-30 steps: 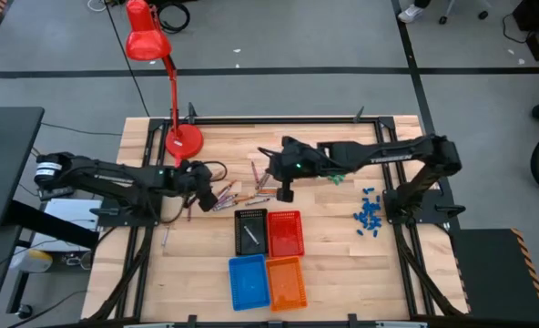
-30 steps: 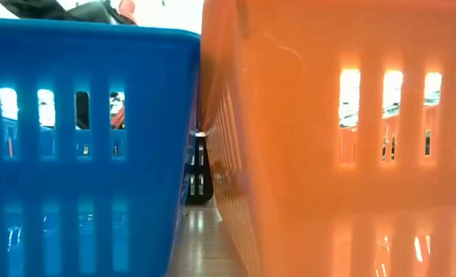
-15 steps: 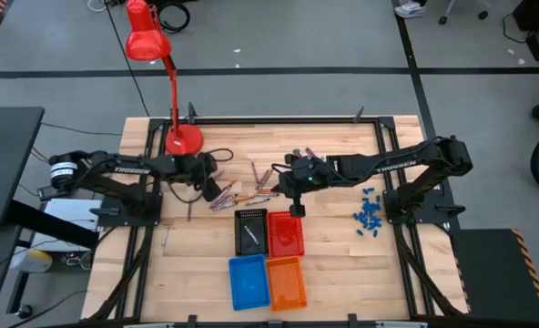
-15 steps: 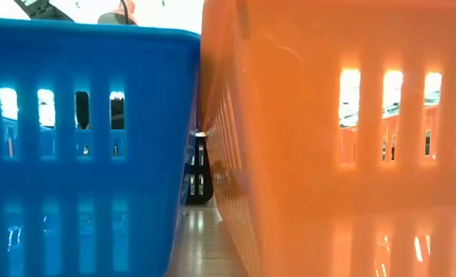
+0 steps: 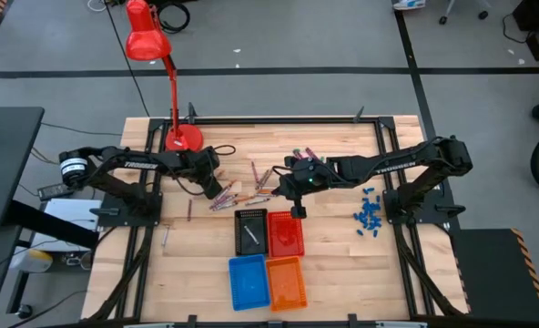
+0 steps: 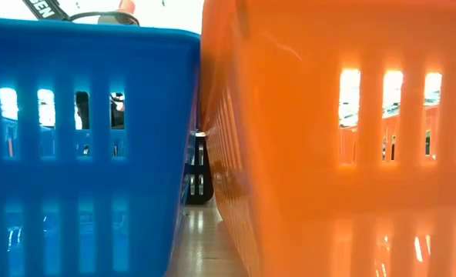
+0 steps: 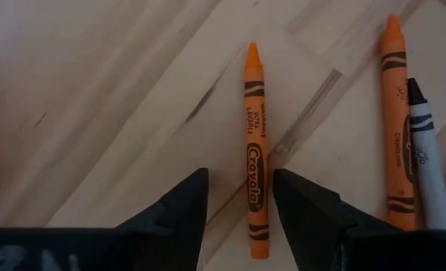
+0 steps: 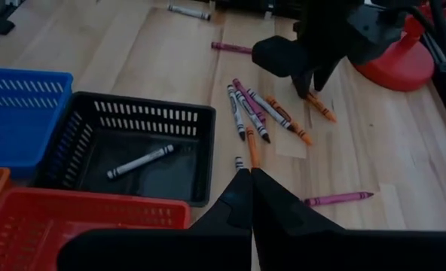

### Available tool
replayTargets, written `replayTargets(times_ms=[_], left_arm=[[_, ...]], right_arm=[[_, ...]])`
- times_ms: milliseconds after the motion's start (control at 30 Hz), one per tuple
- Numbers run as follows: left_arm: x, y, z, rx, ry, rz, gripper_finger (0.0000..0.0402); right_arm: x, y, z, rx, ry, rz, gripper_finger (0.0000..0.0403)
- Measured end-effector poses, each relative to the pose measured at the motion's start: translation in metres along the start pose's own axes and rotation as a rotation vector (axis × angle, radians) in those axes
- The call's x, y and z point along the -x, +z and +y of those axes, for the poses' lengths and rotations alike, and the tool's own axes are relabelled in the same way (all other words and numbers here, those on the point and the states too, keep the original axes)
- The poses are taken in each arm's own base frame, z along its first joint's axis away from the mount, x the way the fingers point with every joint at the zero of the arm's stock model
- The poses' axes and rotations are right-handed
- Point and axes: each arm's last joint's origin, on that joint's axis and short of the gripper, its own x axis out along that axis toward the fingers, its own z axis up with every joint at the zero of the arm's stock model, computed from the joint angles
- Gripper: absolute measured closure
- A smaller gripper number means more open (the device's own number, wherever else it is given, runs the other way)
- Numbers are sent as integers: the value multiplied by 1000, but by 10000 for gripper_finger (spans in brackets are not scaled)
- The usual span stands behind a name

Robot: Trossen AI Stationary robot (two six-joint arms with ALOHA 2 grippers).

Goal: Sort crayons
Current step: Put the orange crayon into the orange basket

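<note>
I am straddling an orange crayon (image 7: 254,150) with the left gripper's (image 7: 240,197) spread fingers for pickup, while the right gripper (image 8: 251,197), fingers pressed together, is waiting beside the red basket (image 8: 80,218).

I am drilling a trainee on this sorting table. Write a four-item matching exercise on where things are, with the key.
Things:
1. pale grey paper-wrapped crayon
2. orange wax crayon
3. blue slotted plastic basket
4. red desk lamp

Places:
A. side by side with the orange slotted plastic basket
B. at the wooden table's far edge
C. lying inside the black slotted plastic basket
D. between the open fingers of the left gripper

Pairs: 1-C, 2-D, 3-A, 4-B.

The right gripper hovers by the red basket.
</note>
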Motion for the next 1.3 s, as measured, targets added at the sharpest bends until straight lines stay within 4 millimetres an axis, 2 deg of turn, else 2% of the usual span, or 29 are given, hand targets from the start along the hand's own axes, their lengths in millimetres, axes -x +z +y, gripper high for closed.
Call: replayTargets(times_ms=[433, 600, 833, 1033, 1300], left_arm=[[-1, -1, 0, -2, -2, 8, 341], [-1, -1, 0, -2, 0, 12, 367], [1, -2, 0, -8, -10, 6, 373], [14, -4, -3, -18, -47, -40, 367], [29, -1, -9, -36, -76, -134, 367]], right_arm=[[0, 2, -3, -2, -65, -10, 398], [0, 2, -3, -2, -65, -14, 393], [0, 2, -3, -3, -86, -11, 389], [0, 3, -5, -51, -145, -17, 389], [-7, -7, -10, -90, -194, -136, 366]])
